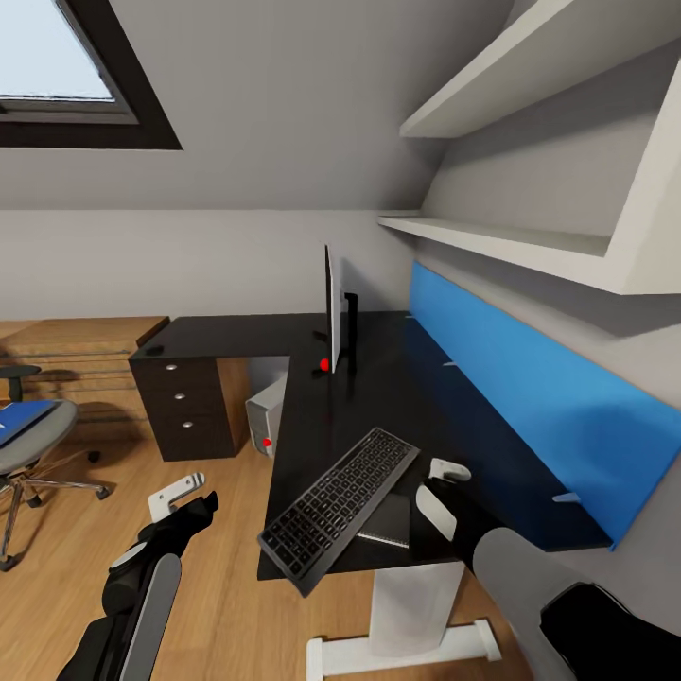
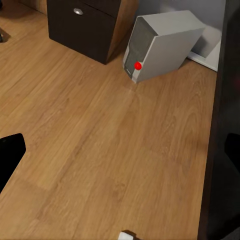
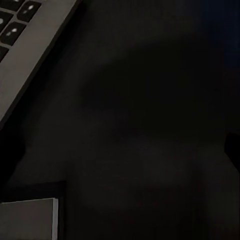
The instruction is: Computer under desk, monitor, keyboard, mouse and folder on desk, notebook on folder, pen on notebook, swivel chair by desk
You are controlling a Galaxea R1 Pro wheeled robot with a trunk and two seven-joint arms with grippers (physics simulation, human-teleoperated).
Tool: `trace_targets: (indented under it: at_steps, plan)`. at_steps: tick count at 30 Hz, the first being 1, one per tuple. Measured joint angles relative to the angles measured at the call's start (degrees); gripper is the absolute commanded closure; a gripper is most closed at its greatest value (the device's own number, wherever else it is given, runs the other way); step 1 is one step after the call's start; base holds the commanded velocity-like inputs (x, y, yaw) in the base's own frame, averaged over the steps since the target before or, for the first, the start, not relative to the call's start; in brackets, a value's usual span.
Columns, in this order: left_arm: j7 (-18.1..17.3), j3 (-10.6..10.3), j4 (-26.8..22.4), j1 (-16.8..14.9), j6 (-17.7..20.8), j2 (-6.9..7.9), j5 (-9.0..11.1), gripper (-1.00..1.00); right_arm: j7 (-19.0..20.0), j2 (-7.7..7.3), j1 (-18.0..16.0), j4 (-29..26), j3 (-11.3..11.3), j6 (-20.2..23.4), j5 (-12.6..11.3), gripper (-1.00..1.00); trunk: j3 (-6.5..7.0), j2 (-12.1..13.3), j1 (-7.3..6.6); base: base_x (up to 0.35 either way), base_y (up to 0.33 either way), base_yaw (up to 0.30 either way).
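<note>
Your right gripper [image 1: 437, 487] hangs low over the desk [image 1: 378, 388], and you cannot tell if its fingers are apart or together. Just beside it lies the keyboard [image 1: 339, 495], slanted, with its near corner poking past the desk edge. It looks light, stiff and flat, so it may tip off if pushed there. Hold it by a long thin side, near the middle.

A dark notebook [image 1: 386, 522] lies just beside the gripper, partly under the keyboard. The monitor [image 1: 333, 312] stands farther ahead.

Your left gripper [image 1: 180, 499] hangs over the floor, fingers apart, holding nothing. Ahead of it, under the desk, stands the computer [image 2: 162, 44].

The swivel chair [image 1: 26, 445], well off to its left, holds the blue folder [image 1: 21, 419] on its seat.
</note>
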Motion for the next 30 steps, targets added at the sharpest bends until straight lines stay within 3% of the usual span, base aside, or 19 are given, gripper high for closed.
trace_targets:
  at_steps: [7, 16, 26, 30]
  plan:
    - [0.0, 0.0, 0.0, 0.0, 0.0, 0.0, 0.0, -1.0, -0.1, -0.18, 0.0, -2.0, -0.1, -0.1, 0.0, -1.0, 0.0, 0.0, 0.0, -0.016, 0.029, 0.0]
    - [0.0, 0.0, 0.0, 0.0, 0.0, -0.01, 0.0, -1.0, 0.0, -0.2, 0.0, -3.0, -0.1, -0.1, -0.1, -1.0, 0.0, 0.0, 0.01, -0.109, 0.194, 0.0]
    - [0.0, -0.1, 0.7, 0.0, 0.0, 0.0, -0.1, -1.0, -0.8, -0.05, 1.2, -13.5, 0.6, 0.2, 0.5, -1.0, 0.0, 0.0, 0.0, -0.023, 0.041, 0.0]
    - [0.0, -0.3, 0.8, 0.0, -0.1, 0.0, -0.1, -1.0, -0.9, -0.04, 1.4, -14.3, 0.6, 0.2, 0.6, -1.0, 0.0, 0.0, 0.0, -0.001, 0.059, 0.0]
